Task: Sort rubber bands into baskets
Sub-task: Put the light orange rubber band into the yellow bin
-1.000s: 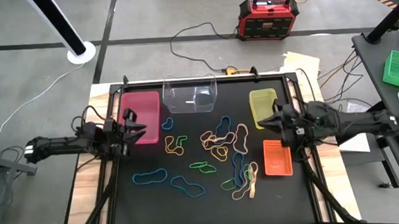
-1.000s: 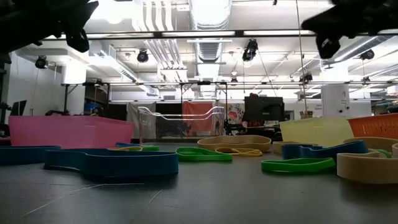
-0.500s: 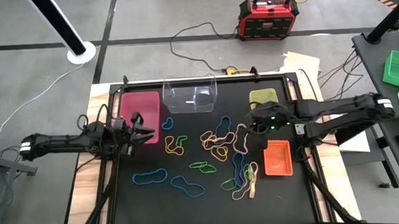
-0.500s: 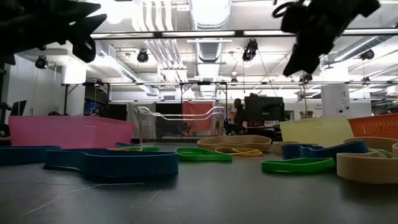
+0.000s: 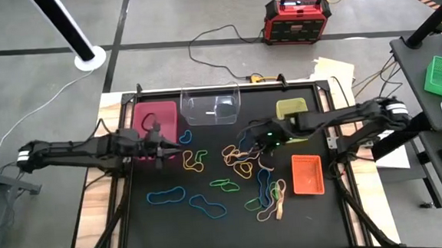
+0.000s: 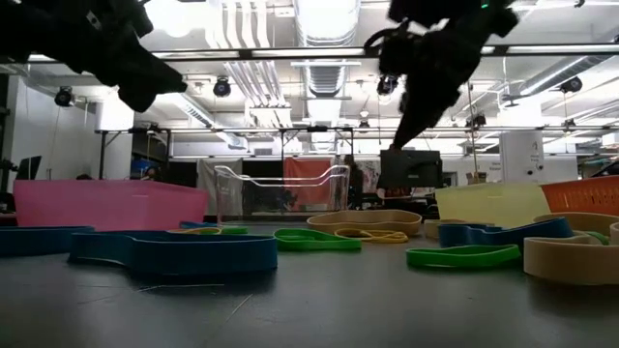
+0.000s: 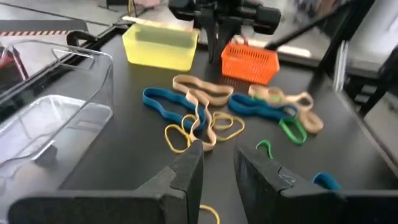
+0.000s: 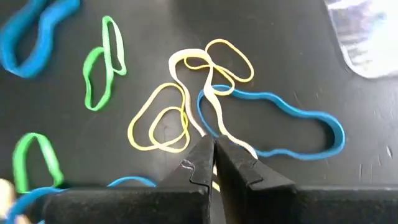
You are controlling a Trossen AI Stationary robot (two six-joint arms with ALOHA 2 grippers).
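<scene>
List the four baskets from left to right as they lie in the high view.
magenta-pink basket → clear basket → yellow-green basket → orange basket

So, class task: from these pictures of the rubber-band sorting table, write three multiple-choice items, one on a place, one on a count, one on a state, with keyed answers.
1. Where is the right gripper?
A. over the loose rubber bands
B. inside the orange basket
C. off the table

2. How many baskets are on the mat?
A. two
B. four
C. six

3. The left gripper is:
A. shut on a band
B. holding a basket
C. open, empty

Answers: 1 A, it hangs above the pile; 2 B, pink, clear, yellow-green, orange; 3 C, a bare gap shows between its fingers.
</scene>
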